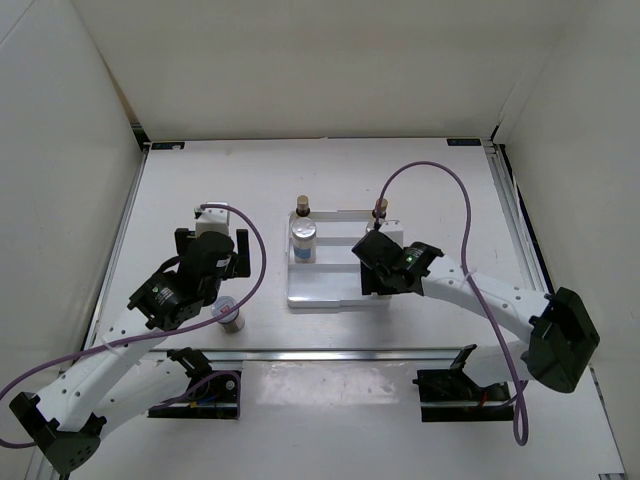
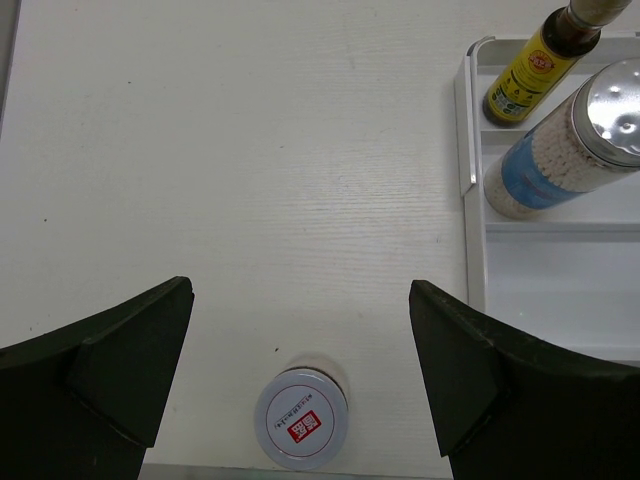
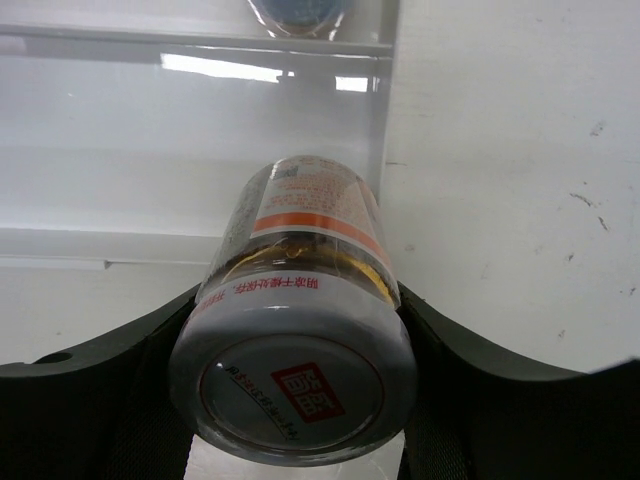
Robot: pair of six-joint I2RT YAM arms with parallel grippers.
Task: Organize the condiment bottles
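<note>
The right claw (image 1: 372, 268) is clamped on a squat clear jar (image 3: 300, 300) with an orange-red band and a red-stamped white lid, over the right side of the white ridged tray (image 1: 325, 292). At the tray's far left corner stands a slim dark brown bottle (image 2: 535, 70) with a yellow label, with a whitish silver-lidded cylinder (image 2: 565, 145) just in front of it and a second brown bottle (image 1: 380, 209) at the far right corner. Left of the tray, the left claw (image 2: 300, 300) hangs wide apart close by a round white-lidded jar (image 2: 300, 418) on the pale woodgrain desk (image 2: 250, 150).
</note>
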